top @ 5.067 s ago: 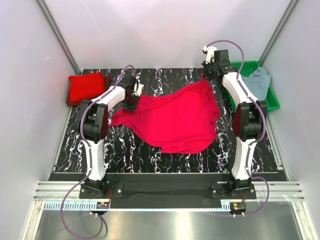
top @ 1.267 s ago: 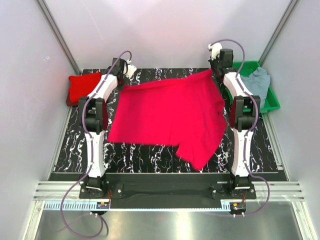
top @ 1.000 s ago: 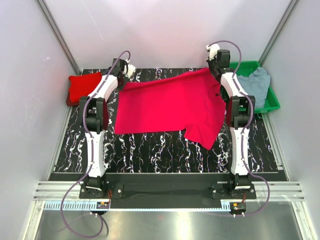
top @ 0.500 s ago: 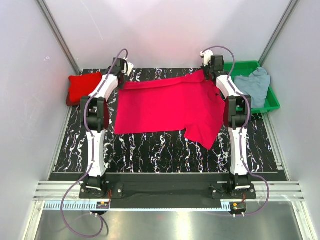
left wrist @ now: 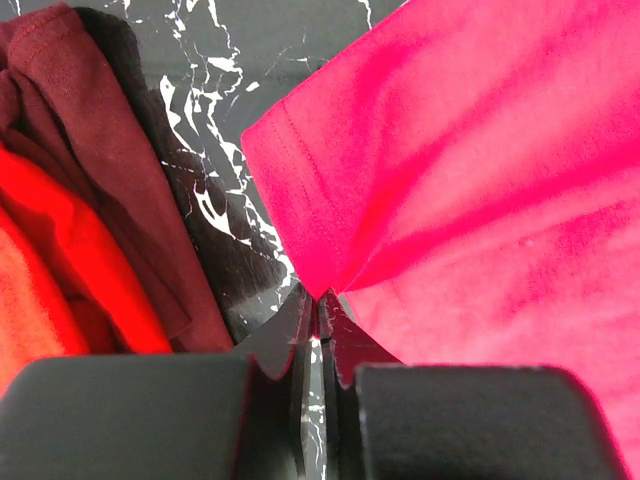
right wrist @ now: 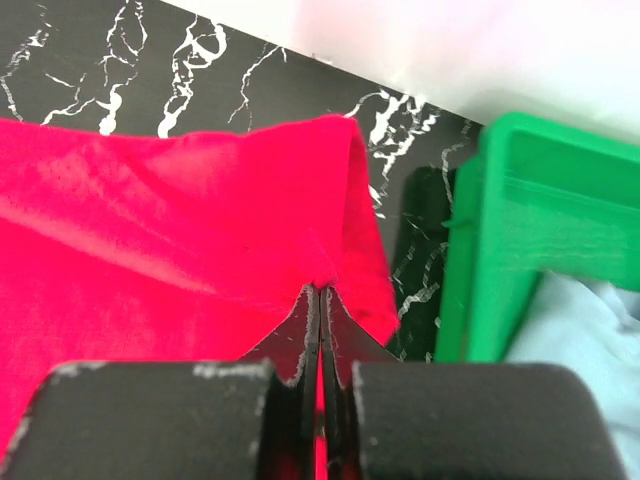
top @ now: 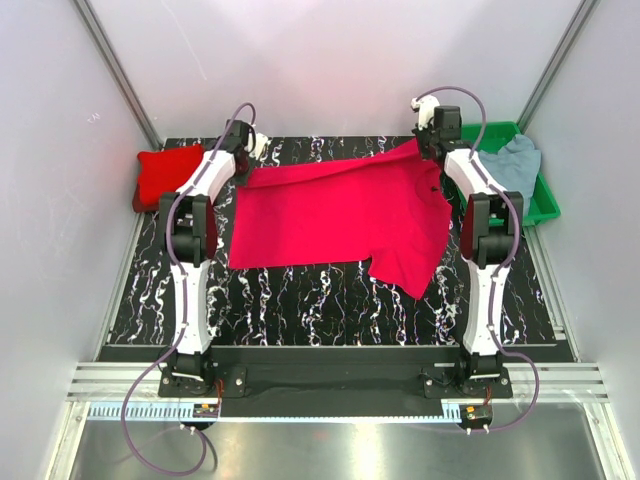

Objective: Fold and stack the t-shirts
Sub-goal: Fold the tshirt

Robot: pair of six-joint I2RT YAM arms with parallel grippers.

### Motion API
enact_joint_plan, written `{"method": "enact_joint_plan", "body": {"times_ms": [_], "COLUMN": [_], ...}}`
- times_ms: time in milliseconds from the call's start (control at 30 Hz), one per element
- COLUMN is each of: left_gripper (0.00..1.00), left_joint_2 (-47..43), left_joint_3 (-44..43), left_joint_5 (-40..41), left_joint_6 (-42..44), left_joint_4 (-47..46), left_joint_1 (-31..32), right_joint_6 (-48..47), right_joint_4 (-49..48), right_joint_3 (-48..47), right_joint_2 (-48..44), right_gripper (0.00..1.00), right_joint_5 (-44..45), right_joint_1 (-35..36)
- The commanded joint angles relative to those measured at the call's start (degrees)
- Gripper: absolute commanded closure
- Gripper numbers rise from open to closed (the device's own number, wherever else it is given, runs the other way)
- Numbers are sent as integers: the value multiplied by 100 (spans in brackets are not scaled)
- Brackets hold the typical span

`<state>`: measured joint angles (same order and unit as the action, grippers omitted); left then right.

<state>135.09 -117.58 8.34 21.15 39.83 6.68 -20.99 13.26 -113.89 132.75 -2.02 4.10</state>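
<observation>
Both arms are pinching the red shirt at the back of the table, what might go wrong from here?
Left jaws and right jaws each grip only a sliver of the red shirt, so it may slip free. The right jaws sit close to the green tray and might bump it.

- Table point(top: 300, 300): black top with white marble veining, walled in by pale panels on three sides.
- Crimson t-shirt point(top: 340, 215): spread across the middle and far part, one sleeve trailing toward the near right.
- Folded red shirts point(top: 168, 175): piled at the far-left edge, apart from the spread shirt.
- Green tray point(top: 500, 127): far-right corner, just beside the spread shirt.
</observation>
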Motion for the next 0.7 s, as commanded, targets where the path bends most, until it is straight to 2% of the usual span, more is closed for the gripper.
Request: {"method": "enact_joint_plan", "body": {"times_ms": [0,667], "left_gripper": [94,96], "left_joint_2": [-501,-738], "left_joint_3": [-19,200], "left_joint_5": [-166,-324], "left_joint_6": [-67,-199], "left_joint_4": [68,288], "left_joint_1": [-44,-44], "right_joint_6": [-19,148], "right_joint_4": [-218,-104], "right_joint_3": [270,1869], "right_joint_2": [-688,-1717], "right_gripper": [100,100], "right_joint_5": [105,-141], "right_joint_1": [-49,-111]}}
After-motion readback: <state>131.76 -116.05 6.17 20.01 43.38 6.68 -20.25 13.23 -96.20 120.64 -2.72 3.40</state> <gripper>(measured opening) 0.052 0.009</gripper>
